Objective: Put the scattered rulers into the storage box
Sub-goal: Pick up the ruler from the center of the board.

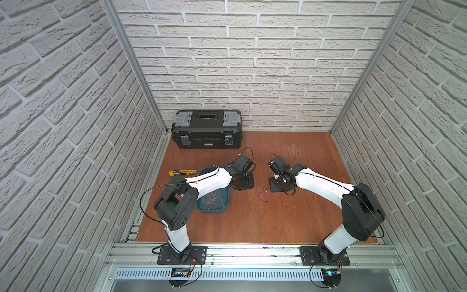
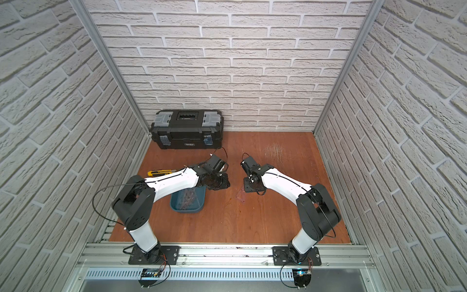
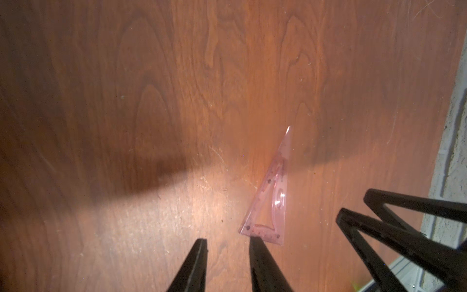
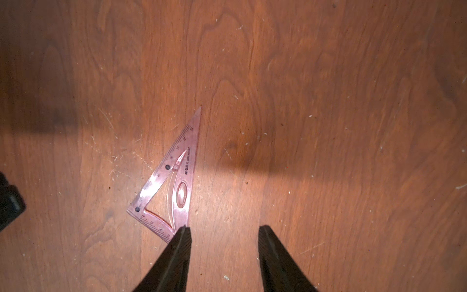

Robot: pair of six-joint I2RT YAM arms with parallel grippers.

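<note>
Right wrist view shows one pink set square (image 4: 185, 161) flat on the tabletop (image 4: 328, 126), the only ruler seen outside the box. The right gripper (image 4: 224, 228) stands part open and empty, with one fingertip (image 4: 184, 231) at the square's corner; contact cannot be told. In the left wrist view, the left gripper (image 3: 227, 240) is narrowly open, also empty, with a fingertip (image 3: 254, 240) at the square's (image 3: 278, 197) short edge.

Both top views show what the wrist views miss: the teal box (image 1: 212, 211) (image 2: 187, 211) toward the left edge, with rulers (image 1: 212, 199) (image 2: 188, 198) already in it, partly under the left arm. There the square (image 1: 264, 196) is a faint smear near mid-table, between the grippers. Most of the job looks done; this piece remains.
</note>
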